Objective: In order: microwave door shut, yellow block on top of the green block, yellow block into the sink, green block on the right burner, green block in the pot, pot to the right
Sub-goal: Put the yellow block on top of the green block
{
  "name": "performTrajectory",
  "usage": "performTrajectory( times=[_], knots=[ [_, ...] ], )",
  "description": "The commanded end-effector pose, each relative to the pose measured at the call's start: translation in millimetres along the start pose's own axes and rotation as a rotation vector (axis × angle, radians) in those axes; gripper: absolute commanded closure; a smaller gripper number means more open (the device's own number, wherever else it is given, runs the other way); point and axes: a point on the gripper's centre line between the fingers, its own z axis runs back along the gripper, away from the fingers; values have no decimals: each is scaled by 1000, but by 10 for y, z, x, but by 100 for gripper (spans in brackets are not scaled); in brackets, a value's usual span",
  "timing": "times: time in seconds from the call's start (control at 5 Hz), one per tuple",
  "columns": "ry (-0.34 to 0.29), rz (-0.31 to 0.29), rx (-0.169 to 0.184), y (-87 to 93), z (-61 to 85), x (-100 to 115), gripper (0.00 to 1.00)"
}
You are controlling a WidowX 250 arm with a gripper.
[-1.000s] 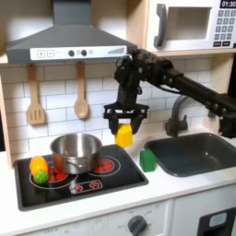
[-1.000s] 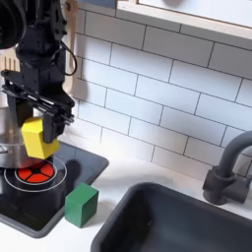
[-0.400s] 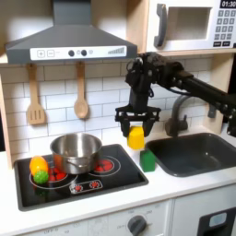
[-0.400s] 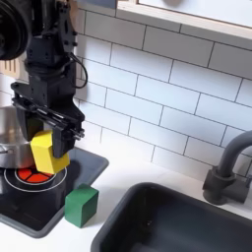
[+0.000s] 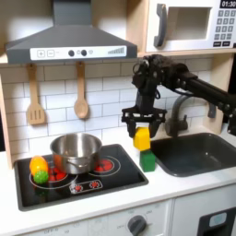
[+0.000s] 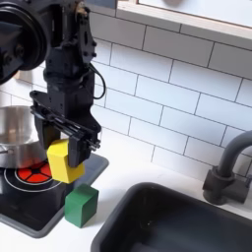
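Gripping the yellow block (image 6: 64, 160), the claw (image 6: 65, 148) hangs just above the green block (image 6: 81, 205) — apart.

My second exterior view crops the pot (image 6: 12, 133) at its left edge; gripper (image 6: 65, 150) fingers hide the yellow block's (image 6: 65, 162) top.

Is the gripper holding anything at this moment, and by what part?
Yes: the gripper holds the yellow block by its upper sides, above the green block.
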Motion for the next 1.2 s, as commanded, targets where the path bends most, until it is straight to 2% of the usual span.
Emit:
performTrajectory(
  times=[0.0, 0.6, 1.0],
  knots=[
    [2, -36, -6, -78, -52, 18, 100],
    [26, -87, -22, -187, -162, -3, 100],
    [18, -94, -16, -163, -172, 13, 100]
  ],
)
